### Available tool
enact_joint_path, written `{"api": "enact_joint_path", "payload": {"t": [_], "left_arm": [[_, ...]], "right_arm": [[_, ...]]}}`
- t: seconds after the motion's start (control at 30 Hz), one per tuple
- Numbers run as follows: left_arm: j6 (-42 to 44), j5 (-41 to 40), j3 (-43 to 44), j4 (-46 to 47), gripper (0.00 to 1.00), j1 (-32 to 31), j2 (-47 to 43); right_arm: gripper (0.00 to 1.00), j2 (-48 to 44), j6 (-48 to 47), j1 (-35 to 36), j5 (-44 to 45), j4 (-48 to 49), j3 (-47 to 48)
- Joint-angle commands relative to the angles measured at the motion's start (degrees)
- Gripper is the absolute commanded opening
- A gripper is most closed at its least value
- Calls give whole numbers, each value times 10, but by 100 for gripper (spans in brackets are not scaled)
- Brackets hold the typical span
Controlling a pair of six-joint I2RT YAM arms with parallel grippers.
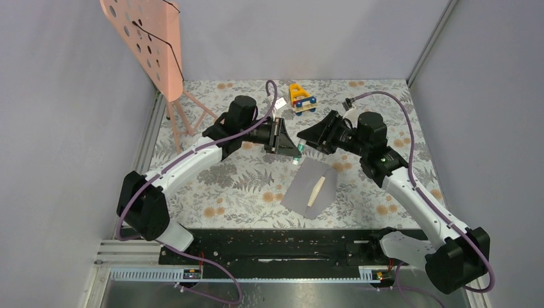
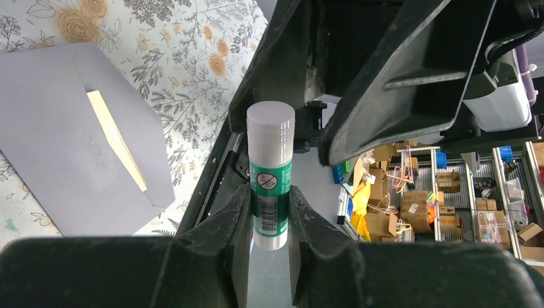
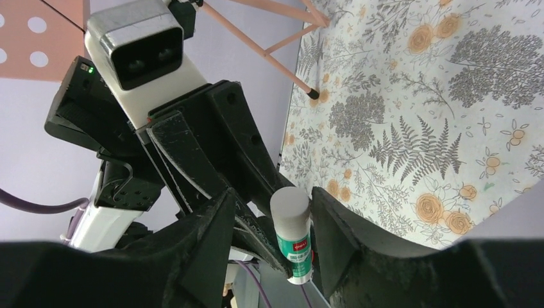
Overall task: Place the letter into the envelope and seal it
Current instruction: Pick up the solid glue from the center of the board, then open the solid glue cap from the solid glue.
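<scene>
Top view: the grey envelope (image 1: 298, 189) lies flat on the flowered counter (image 1: 244, 186), between the two arms. A pale letter (image 1: 316, 190) shows at its opening. Just beyond it the left fingers (image 1: 289, 146) and right fingers (image 1: 311, 136) face each other at a glue stick (image 1: 297, 156).

Left wrist view: the left fingers are clamped on the stick's labelled body, and the envelope lies off to one side.

Right wrist view: the right fingers stand apart either side of the white cap, a gap showing, not gripping.
</scene>
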Motion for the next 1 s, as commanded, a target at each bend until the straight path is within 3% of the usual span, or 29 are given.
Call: {"api": "enact_joint_path", "payload": {"t": [0.0,0.27,0.33,0.4,0.57,0.73,0.9,0.97], "left_arm": [[-6,19,-7,45,0,0,-31],[-9,20,-18,51,0,0,-38],[-10,19,-20,53,0,1,-41],[-11,18,-22,53,0,1,-42],[-16,17,-24,59,0,1,-40],[-21,16,-22,65,0,1,-40],[-26,12,-24,67,0,2,-40],[-27,11,-25,67,0,2,-41]], "right_arm": [[53,6,14,17,-9,39,-1],[31,22,24,25,-10,54,5],[33,25,24,27,-13,55,7],[44,26,24,29,-15,55,6],[45,22,24,32,-10,58,-2],[25,19,26,36,-6,60,-7],[33,16,24,38,0,54,-11],[44,14,24,39,-1,51,-13]]}}
